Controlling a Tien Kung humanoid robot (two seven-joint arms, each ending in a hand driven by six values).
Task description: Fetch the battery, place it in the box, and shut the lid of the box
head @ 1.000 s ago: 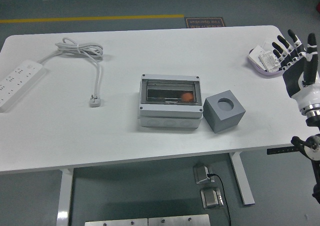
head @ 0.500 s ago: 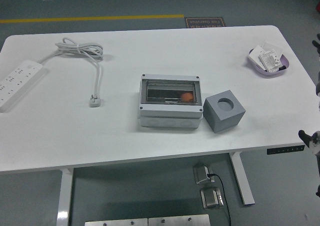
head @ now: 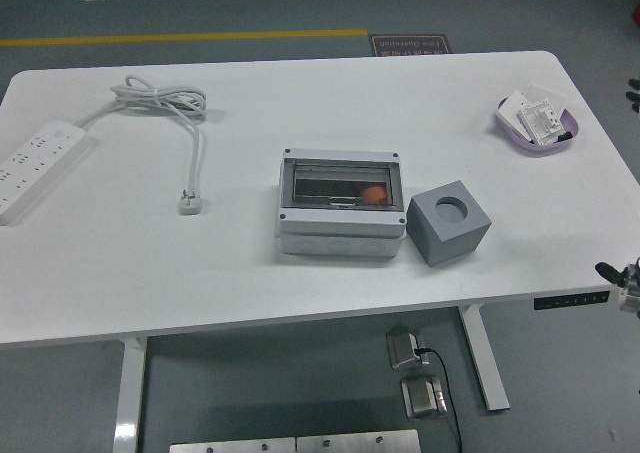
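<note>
Box (head: 342, 204) sits lid-closed beside grey cube (head: 448, 222).

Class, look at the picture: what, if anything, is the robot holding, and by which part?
Nothing is held. No hand is over the table; the box sits alone, lid shut.

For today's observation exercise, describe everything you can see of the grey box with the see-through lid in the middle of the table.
The box is a light grey rectangular enclosure, plastic by its look, lying flat near the middle of the white table. Its smoky transparent lid is shut, with a screw at each corner of the frame. An orange object shows through the lid at its right end. A grey cube with a round hole on top sits close against its right side. No hand touches it.
</note>
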